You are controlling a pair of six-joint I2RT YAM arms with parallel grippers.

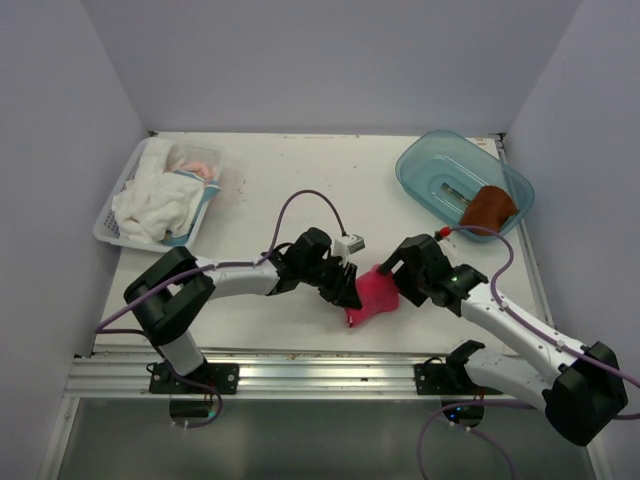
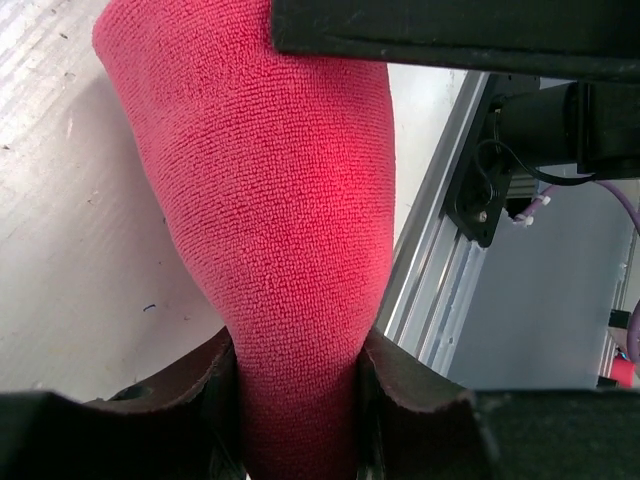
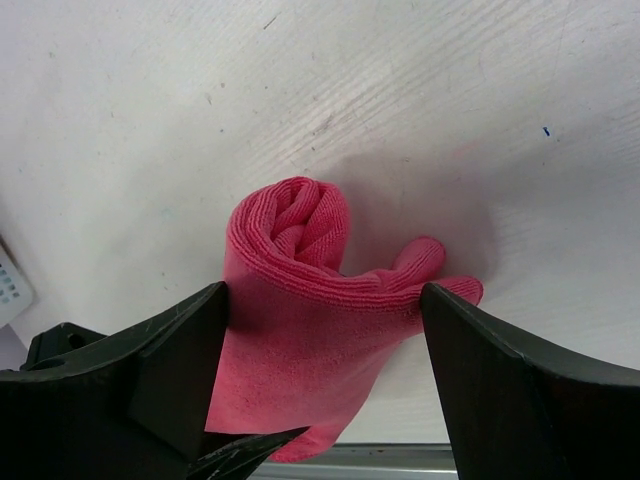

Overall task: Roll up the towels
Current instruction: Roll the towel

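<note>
Two robot claws meet at the pink towel (image 1: 372,297), a loose roll lying near the front edge of the table (image 1: 290,170), its long axis seemingly running from one claw to the other. The left gripper (image 2: 297,385) is clenched on one end; the right gripper (image 3: 322,310) is released, jaws wide either side of the coiled end. The brown towel (image 1: 488,207) rests on the blue tub (image 1: 420,165), far right

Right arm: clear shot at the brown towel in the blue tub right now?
Probably yes. The right gripper is open, straddling the pink towel without clamping it; the left gripper holds that one. The brown towel lies at the blue tub's near rim, uncovered, on that arm's side, nothing between.
</note>
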